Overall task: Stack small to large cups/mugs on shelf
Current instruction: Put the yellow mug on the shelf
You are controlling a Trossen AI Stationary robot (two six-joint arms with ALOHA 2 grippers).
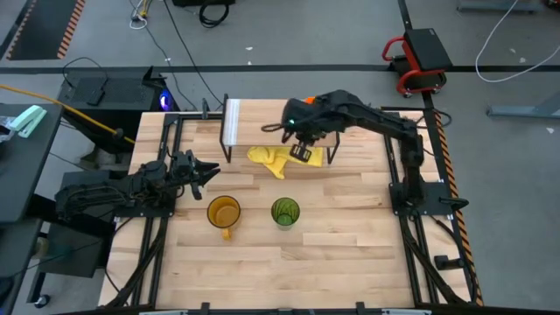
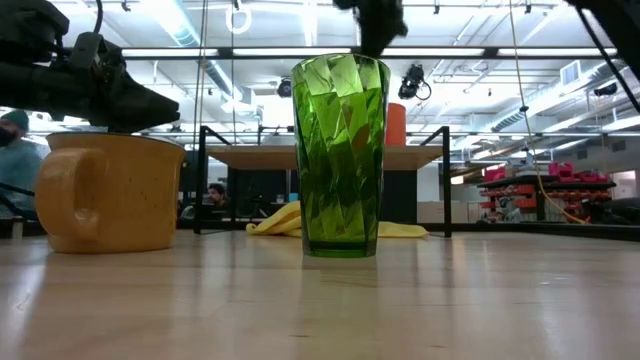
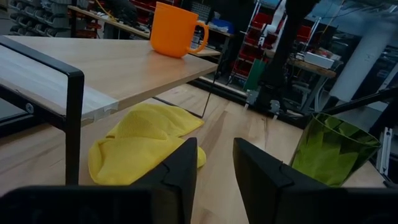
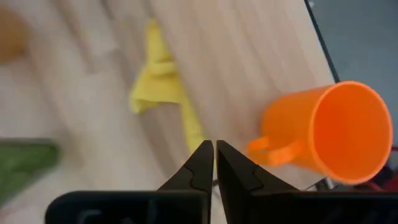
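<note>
The small orange mug (image 4: pixel 329 134) stands upright on the light-wood shelf (image 1: pixel 262 122), toward its right end; it also shows in the left wrist view (image 3: pixel 174 28). The amber mug (image 1: pixel 223 213) and the green tumbler (image 1: pixel 285 212) stand upright on the tabletop in front of the shelf. My right gripper (image 4: pixel 214 163) is shut and empty. It hangs above the shelf's near edge, just clear of the orange mug's handle side (image 1: pixel 300 153). My left gripper (image 3: pixel 215 168) is open and empty, raised over the table's left (image 1: pixel 208 171), behind the amber mug and pointing right, across the table in front of the shelf.
A crumpled yellow cloth (image 1: pixel 271 159) lies on the table under the shelf's near edge. The shelf's black legs (image 3: pixel 74 124) are at both ends, and its pale white strip (image 1: pixel 232 122) is at its left end. Black frame rails run along both table sides.
</note>
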